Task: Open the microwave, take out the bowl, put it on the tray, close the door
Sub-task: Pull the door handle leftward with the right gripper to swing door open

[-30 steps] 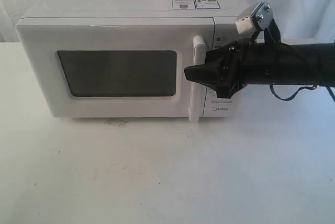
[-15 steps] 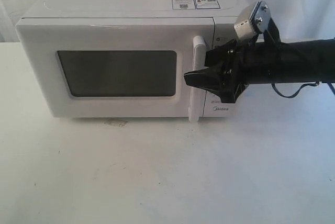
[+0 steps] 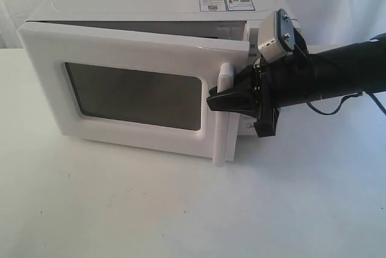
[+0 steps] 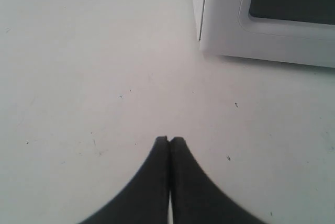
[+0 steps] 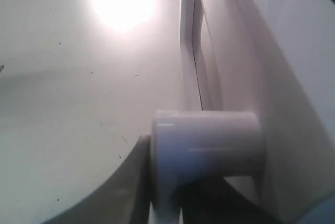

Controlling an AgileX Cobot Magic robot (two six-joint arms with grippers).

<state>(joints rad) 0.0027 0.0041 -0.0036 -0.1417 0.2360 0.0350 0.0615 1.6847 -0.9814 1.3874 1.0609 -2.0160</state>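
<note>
The door [image 3: 132, 98] stands ajar on the microwave [image 3: 181, 11] at the surface's [image 3: 181, 210] 11 o'clock; the right gripper [image 3: 218, 98], from 3 o'clock, clenches its handle [image 3: 224, 76]. Pulling off the door's swing arc could slip the grip or drag the microwave.

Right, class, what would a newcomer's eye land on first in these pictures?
The white microwave on the table, its door ajar, hinged at the left. The black right gripper reaches in from the right, clamped on the door's handle. The left gripper hangs shut over the table, near the microwave's corner.
</note>
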